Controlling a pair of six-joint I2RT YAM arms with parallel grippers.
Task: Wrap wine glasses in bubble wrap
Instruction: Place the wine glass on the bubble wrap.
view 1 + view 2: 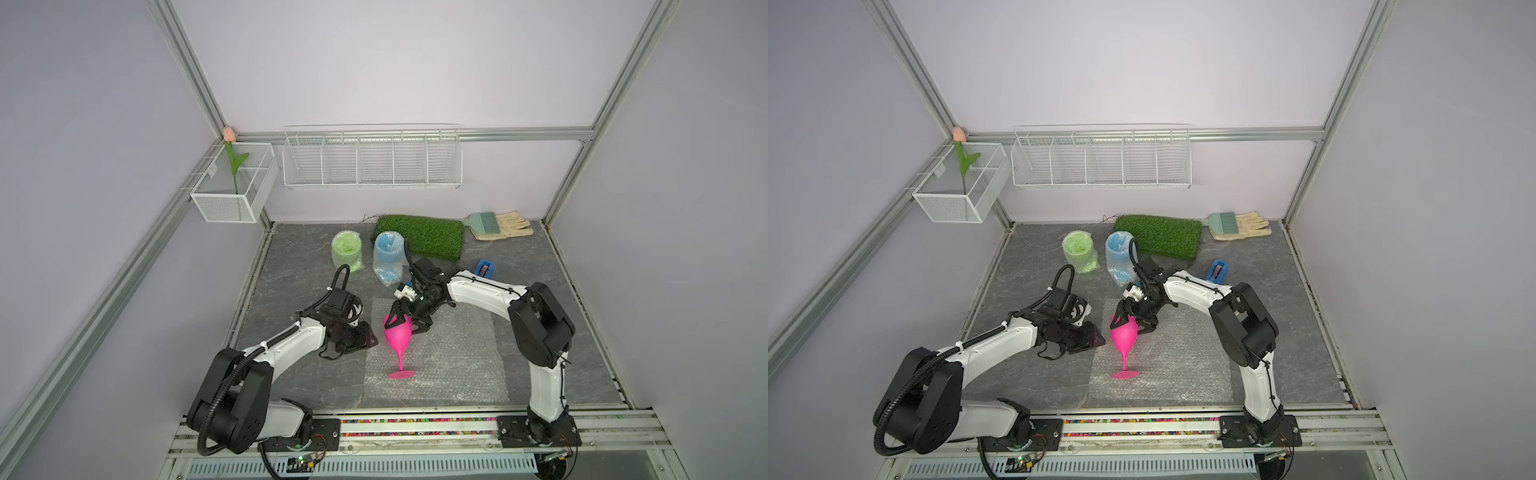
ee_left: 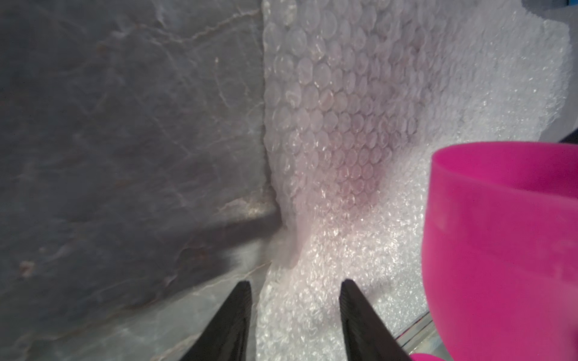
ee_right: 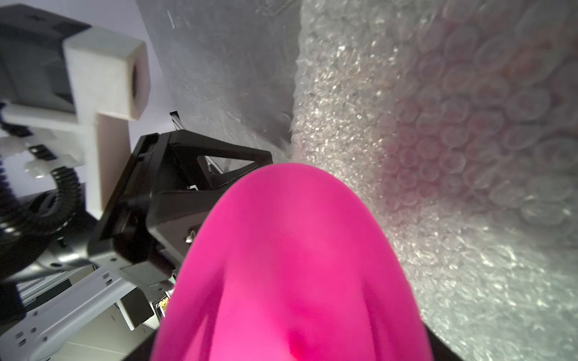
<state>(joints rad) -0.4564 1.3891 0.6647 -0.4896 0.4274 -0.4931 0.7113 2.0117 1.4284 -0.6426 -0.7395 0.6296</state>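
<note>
Walls [image 1: 374,62] stand lilac, tabletop [image 1: 324,386] grey; right gripper [image 1: 405,326] clasps pink goblet [image 1: 398,338], left gripper [image 2: 295,284] gapes.

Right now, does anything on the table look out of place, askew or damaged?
Only minor things. The wrap on the blue goblet sags loosely and flares at its foot, unlike the tidier green goblet. The flat bubble wrap sheet is puckered at the edge by the left gripper. Nothing spilled or broken.
</note>
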